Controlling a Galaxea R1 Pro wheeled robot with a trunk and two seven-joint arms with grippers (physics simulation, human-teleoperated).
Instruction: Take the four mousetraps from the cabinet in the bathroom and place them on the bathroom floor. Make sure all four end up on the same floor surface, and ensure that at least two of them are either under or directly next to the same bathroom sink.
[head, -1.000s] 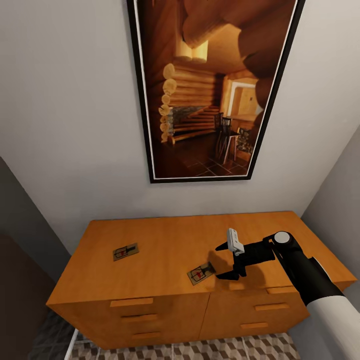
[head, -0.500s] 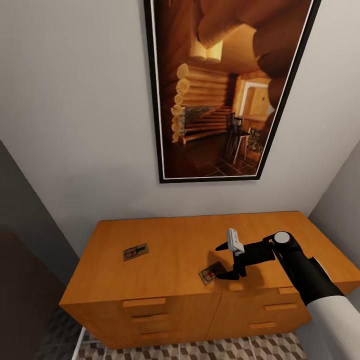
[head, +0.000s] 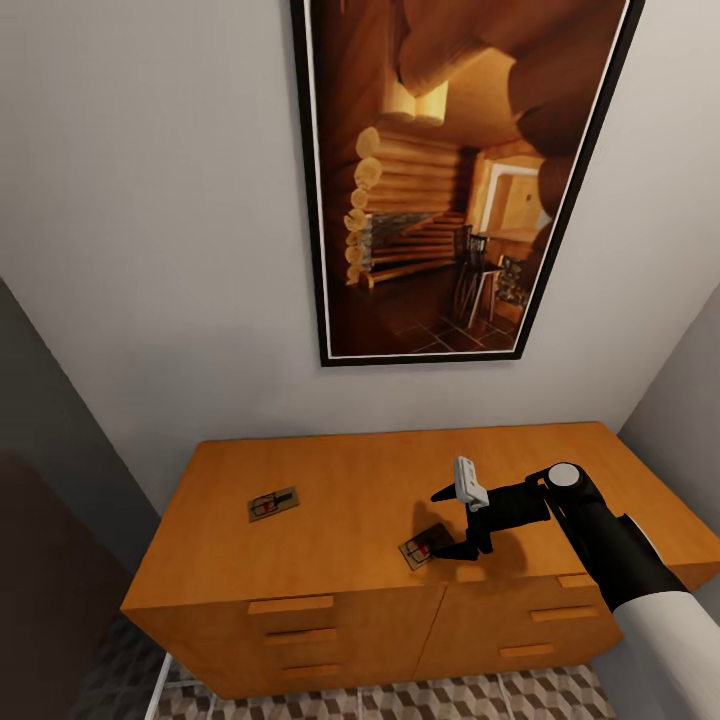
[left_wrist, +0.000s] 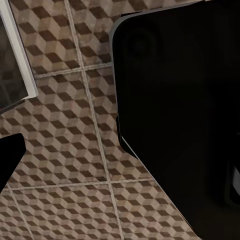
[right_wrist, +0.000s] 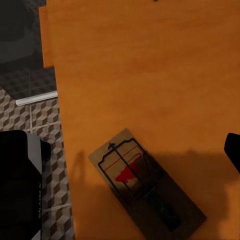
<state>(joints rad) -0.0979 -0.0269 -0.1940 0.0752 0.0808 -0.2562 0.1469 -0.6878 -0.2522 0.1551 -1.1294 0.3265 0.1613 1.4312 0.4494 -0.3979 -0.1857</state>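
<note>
Mousetrap, flat brown wooden board (head: 425, 549): our spread black right gripper (head: 450, 522) has closed in above it on orange-brown wooden cabinet (head: 330, 480); grasp imminent.

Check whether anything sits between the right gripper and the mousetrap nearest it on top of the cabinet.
Nothing visible does. The right gripper hangs with jaws spread just above the near mousetrap, which lies flat near the front edge of the cabinet. The wood around it is bare; the other mousetrap lies well off toward the cabinet's left end.
</note>
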